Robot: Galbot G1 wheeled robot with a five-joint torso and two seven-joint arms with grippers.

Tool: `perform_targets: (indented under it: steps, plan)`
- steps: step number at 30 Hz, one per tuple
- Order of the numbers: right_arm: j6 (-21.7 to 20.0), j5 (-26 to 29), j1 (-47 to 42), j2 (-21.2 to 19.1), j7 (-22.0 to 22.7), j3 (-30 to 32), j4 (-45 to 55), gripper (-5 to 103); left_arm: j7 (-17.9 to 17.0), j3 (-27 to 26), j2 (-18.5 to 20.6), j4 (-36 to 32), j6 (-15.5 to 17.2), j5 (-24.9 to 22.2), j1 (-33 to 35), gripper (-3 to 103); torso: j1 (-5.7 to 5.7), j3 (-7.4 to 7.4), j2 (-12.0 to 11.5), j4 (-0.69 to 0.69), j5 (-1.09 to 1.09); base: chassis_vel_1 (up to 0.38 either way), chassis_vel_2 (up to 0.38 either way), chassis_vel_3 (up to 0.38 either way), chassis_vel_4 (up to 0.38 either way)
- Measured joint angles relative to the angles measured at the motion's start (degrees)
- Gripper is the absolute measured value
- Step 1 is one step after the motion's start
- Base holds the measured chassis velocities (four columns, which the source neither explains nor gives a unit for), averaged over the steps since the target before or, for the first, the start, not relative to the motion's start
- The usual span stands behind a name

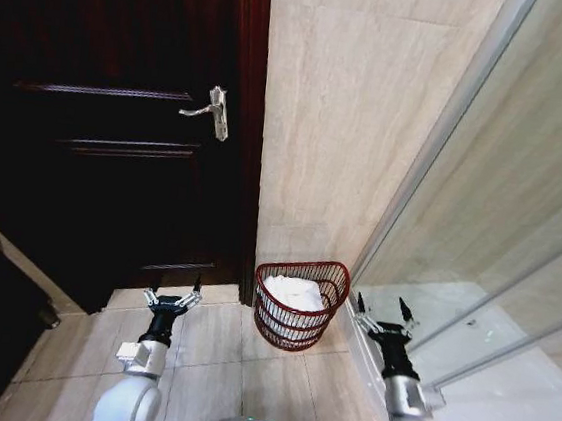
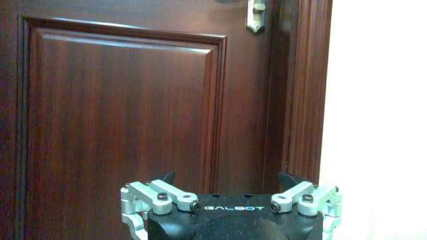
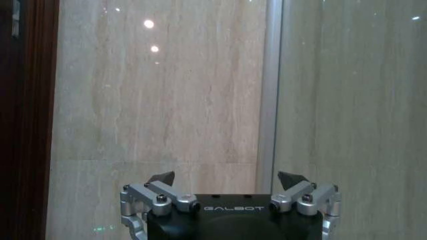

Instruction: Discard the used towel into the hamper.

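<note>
Room: tiled bathroom corner, with a dark wooden door [image 1: 107, 142] on our left, a beige marble wall [image 1: 362, 108] ahead and a glass shower screen [image 1: 497, 263] on our right.
Hamper: the hamper [image 1: 299, 304] stands on the floor tiles [image 1: 214, 364] at the foot of the wall, just beside the door frame and between our two arms.
Towel: a white towel [image 1: 292, 292] already lies bunched inside the hamper, below the rim, so we judge the discard done.
Handling: we expect the towel to be light, soft and floppy (best pinched at a raised fold); the openwork hamper looks light and stiff enough to tip if nudged at the rim.
Left gripper: the left gripper [image 1: 172, 298] is held low over the floor, left of the hamper and apart from it, pointing toward the door; its fingers are spread wide and hold nothing.
Right gripper: the right gripper [image 1: 383, 310] sits level with it, right of the hamper near the shower screen's base, pointing toward the wall; its fingers are likewise wide apart and empty.
Pose: both forearms reach forward in parallel, neither touching the hamper.
</note>
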Motion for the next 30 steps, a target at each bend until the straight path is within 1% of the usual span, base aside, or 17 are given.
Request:
perform_targets:
  steps: [4,7,13,20,25,29,30]
  plan:
    - [1.2,0.3,-0.4,0.4,0.5,0.0,-0.7,100,-0.6,0.3,0.2,0.8,-0.2,-0.4,-0.3,100,0.01,0.00,0.0,0.00,0.00,0.000,0.000,0.000,0.000]
    - [2.0,1.3,-0.4,0.4,1.2,-0.1,-2.0,100,-1.2,1.5,0.9,1.2,-0.2,-0.6,-0.4,100,0.01,0.00,0.0,0.00,0.00,0.000,0.000,0.000,0.000]
    - [2.6,2.0,0.0,0.5,1.9,-0.6,-3.4,100,-1.4,2.6,0.7,1.2,0.6,-0.3,-1.3,100,0.01,0.00,0.0,0.00,0.00,0.000,0.000,0.000,0.000]
    - [2.5,2.3,-0.4,0.6,2.1,-1.1,-3.0,100,-1.5,2.9,1.0,1.3,0.5,-0.5,-1.7,100,0.01,0.00,0.0,0.00,0.00,0.000,0.000,0.000,0.000]
    - [2.5,2.2,-0.5,0.8,2.7,-1.8,-2.7,100,-1.4,2.9,1.3,1.6,-0.5,-0.5,-1.8,100,-0.02,-0.03,-0.1,0.00,0.00,0.000,0.000,0.000,0.000]
    - [2.6,2.1,-1.0,0.8,3.3,-2.3,-2.3,100,-1.4,2.9,1.4,1.7,-1.1,-0.5,-1.9,100,-0.25,-0.37,-0.7,0.00,0.00,0.000,0.000,0.000,0.000]
    - [2.8,1.9,-1.1,0.6,4.3,-2.7,-2.3,100,-1.4,2.9,1.4,1.7,-1.3,-0.5,-2.0,100,-0.43,-0.56,-1.0,0.00,0.00,0.000,0.000,0.000,0.000]
